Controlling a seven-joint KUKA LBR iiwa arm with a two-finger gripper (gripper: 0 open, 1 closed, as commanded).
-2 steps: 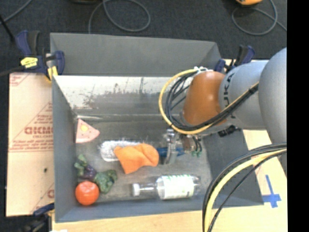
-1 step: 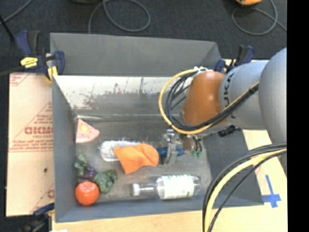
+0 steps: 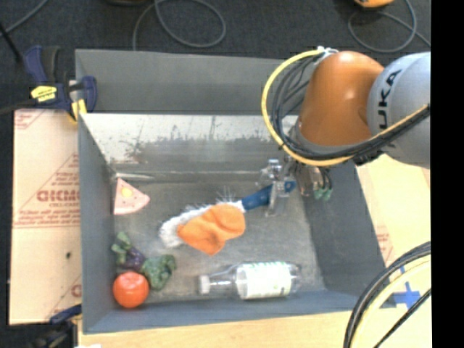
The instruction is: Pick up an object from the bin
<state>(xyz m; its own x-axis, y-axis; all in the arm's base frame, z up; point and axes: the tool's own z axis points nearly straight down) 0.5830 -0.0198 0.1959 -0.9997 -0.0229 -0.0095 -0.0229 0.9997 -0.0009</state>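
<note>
1. Several loose things lie in the grey bin (image 3: 188,93), the largest thing in the scene. They are spread over its floor rather than heaped.
2. Reaching in from the right, the arm (image 3: 341,100) carries its gripper (image 3: 274,188) low at the far right of the floor. Whether the tool is wide or narrow I cannot tell.
3. Nearest the gripper is a brush (image 3: 255,199) with a blue handle and white bristles, lying aslant across the middle. The handle's far right end sits just at the gripper.
   - I judge it light and stiff.
   - The bare handle looks like the place to take hold, since the bristles would give.
4. An orange cloth (image 3: 212,229) is draped over the brush's bristle end. It is soft and may drag along or slide off if the brush lifts.
5. A clear bottle (image 3: 257,280) lies on its side near the front wall, probably slippery and apt to roll.
6. A pink wedge (image 3: 129,197) rests at the far left.
7. An orange ball (image 3: 130,290) sits in the near left corner.
8. Beside it are a green toy (image 3: 159,268) and a small purple-green cluster (image 3: 126,251).
</note>
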